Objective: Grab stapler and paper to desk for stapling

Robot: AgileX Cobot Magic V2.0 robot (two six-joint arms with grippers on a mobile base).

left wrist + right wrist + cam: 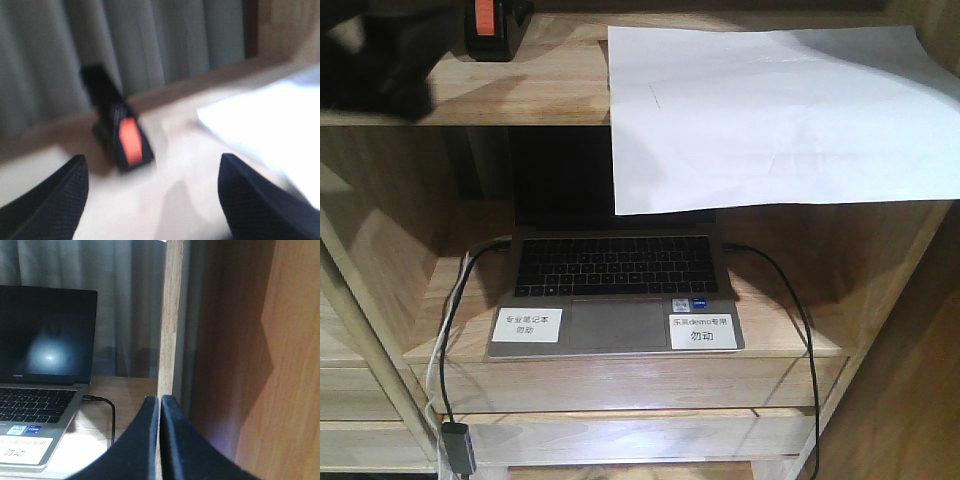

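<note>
On the upper shelf [550, 90], stapler [492, 30] near paper [780, 120]; left fingers [50, 205] spread

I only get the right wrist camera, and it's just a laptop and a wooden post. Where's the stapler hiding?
Observer: The stapler stands on the shelf above the laptop, at the left.
Operator: And the paper?
Observer: The paper lies on that shelf too, right of the stapler, its front edge hanging past the shelf.
Operator: Is the other arm close?
Observer: The left gripper faces the stapler, jaws open, nothing between them.
</note>
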